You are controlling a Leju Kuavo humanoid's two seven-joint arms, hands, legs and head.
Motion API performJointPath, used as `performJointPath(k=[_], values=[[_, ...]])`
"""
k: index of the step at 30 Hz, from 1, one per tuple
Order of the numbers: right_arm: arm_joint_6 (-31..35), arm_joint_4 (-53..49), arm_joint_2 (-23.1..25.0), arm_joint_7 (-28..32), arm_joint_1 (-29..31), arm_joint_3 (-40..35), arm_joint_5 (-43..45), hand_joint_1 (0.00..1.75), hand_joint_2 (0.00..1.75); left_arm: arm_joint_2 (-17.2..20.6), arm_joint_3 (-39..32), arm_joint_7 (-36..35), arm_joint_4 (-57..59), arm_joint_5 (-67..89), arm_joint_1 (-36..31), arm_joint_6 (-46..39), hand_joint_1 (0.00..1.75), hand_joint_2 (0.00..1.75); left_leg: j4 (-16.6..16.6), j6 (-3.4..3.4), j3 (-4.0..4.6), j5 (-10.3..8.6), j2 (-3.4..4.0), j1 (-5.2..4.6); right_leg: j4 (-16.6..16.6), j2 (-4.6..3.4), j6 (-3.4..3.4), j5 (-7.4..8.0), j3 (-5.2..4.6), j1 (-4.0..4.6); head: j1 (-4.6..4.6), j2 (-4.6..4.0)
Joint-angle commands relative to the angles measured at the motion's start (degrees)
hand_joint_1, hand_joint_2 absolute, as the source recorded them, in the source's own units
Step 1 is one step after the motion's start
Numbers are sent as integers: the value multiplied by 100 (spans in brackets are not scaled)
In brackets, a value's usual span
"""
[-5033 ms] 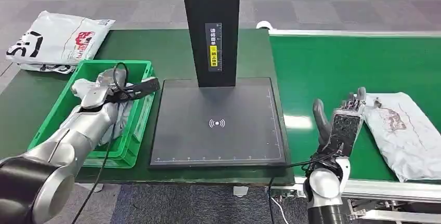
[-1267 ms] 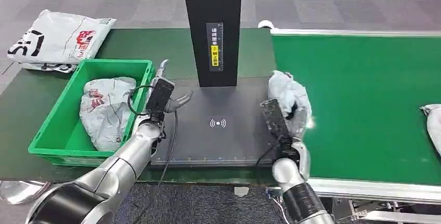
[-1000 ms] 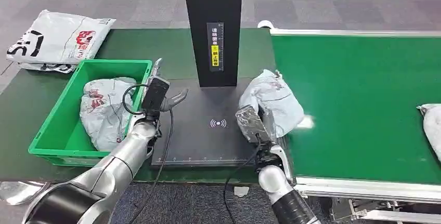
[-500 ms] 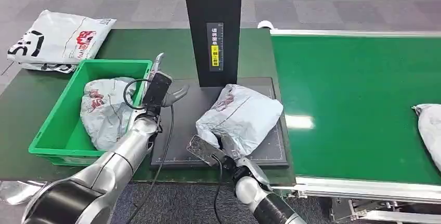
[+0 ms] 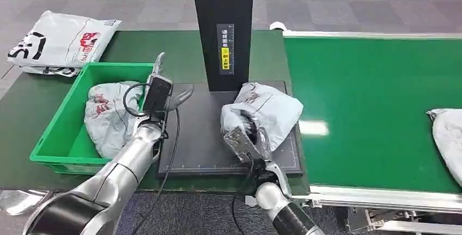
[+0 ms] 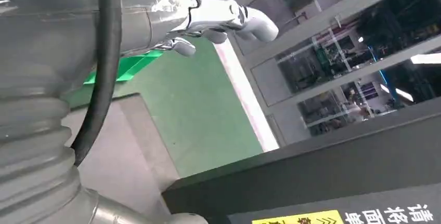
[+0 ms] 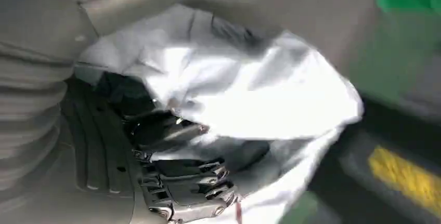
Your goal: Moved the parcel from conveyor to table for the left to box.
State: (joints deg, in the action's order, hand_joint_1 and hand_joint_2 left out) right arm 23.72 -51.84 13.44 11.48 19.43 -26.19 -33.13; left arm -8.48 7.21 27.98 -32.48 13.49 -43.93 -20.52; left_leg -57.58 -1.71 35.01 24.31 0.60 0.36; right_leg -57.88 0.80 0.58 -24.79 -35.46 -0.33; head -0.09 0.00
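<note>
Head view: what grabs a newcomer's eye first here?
The right hand gripping a crumpled grey parcel on the black scan pad, just below the black post. Next, the left hand, fingers spread and holding nothing, beside the green crate that already holds a similar bag.

The black column [image 5: 222, 28] carries a vertical label [image 5: 224, 48]: white Chinese characters over a yellow patch with dark characters, too small to read; the left wrist view shows the same label's edge [image 6: 364, 216], characters cut off; the black scanning pad [image 5: 201, 137] bears a white wireless-wave symbol, mostly hidden; the white bag [image 5: 60, 41] shows black lettering and a red logo, illegible.
</note>
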Motion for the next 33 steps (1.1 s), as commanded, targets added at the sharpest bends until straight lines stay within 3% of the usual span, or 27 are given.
performJointPath(k=[1,3,10,14,16,17,18,23,30,33], values=[[11,-555,-206,54,-156,613,52,0,175,29,-434,-6,-135,-10,53,52,0,175,8,6,-17,4,-11,3,13,-1,-5,-4,22,2,0,0],[234,-776,-139,768,-247,933,682,0,175,6,-501,45,-176,-122,83,190,0,175,2,2,-5,3,-5,0,3,-1,-2,-2,6,-2,0,0],[376,-1369,-146,1835,-415,1595,1893,0,175,-23,-263,211,-270,-223,98,956,0,175,2,5,-5,3,-16,2,7,8,-5,-4,10,-8,0,0],[-48,-1076,-210,1946,-406,1716,2556,0,175,30,-181,224,-225,-268,159,1011,0,175,7,6,-14,5,-9,2,14,0,-5,-2,18,-7,0,0],[-882,-924,-220,1783,-353,1833,3310,0,175,54,-72,195,-152,-189,163,941,0,175,6,2,-10,3,-7,-1,7,2,-3,-3,10,-10,0,0],[-999,-862,-235,1760,-333,1860,3423,0,175,59,-51,202,-131,-181,164,923,0,175,12,5,-22,4,-12,2,17,3,-5,-3,25,-8,0,0],[-810,-801,-256,2027,-336,1912,3385,0,175,62,36,146,-49,-107,176,872,0,175,12,5,-22,4,-10,-1,14,0,-4,-4,23,-11,0,0],[-997,-854,-304,2049,-422,2033,3626,0,175,59,397,95,-10,155,290,944,0,175,9,3,-15,3,-10,-1,11,3,-3,-3,15,-15,0,0],[-367,-1056,-466,1992,-324,2134,2882,0,175,-38,2446,-365,445,2172,582,1609,0,175,14,8,-23,4,-25,-5,17,14,-7,-7,27,-18,0,0],[-268,-1108,-468,1995,-312,2206,2741,0,175,-133,2660,-464,617,2413,622,1595,0,175,11,13,-22,9,-19,-11,18,9,-9,-6,26,-17,0,0]])
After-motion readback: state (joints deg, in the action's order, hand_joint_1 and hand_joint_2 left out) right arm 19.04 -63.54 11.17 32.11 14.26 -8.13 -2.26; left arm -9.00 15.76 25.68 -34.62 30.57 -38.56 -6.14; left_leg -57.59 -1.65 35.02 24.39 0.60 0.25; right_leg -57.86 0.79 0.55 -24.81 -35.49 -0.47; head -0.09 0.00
